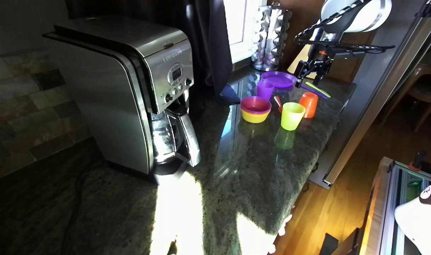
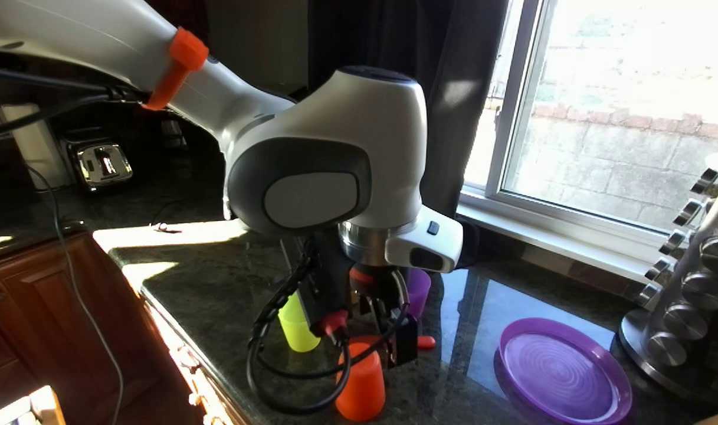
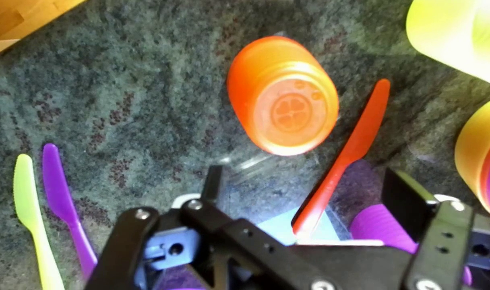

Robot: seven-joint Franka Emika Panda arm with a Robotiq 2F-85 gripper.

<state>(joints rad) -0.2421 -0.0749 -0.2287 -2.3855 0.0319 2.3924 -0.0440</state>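
1. Nearest the lens, wrist view: black fingers, spread wide and grasping nothing, tips down over the dark granite worktop.
2. Red knife lying on the worktop beneath; from above, its handle shows in the gap between the fingers. Blade points away, just beside the orange cup, not touching.
3. That cup stands upside down, base showing a clover-like moulded mark.
4. Purple cup upright, partly covered by one finger in the wrist view.
5. Lime knife and purple knife side by side, well apart from the red one.
6. Lime cup upright, near the orange one; nested bowls close to it, yellow outermost.
7. Purple plate near the foot of a spice rack; window alongside.
8. White arm across an exterior view, orange band round it.
9. Silver Cuisinart coffee maker, glass carafe in place, large in the foreground of an exterior view, well apart from the bowls.
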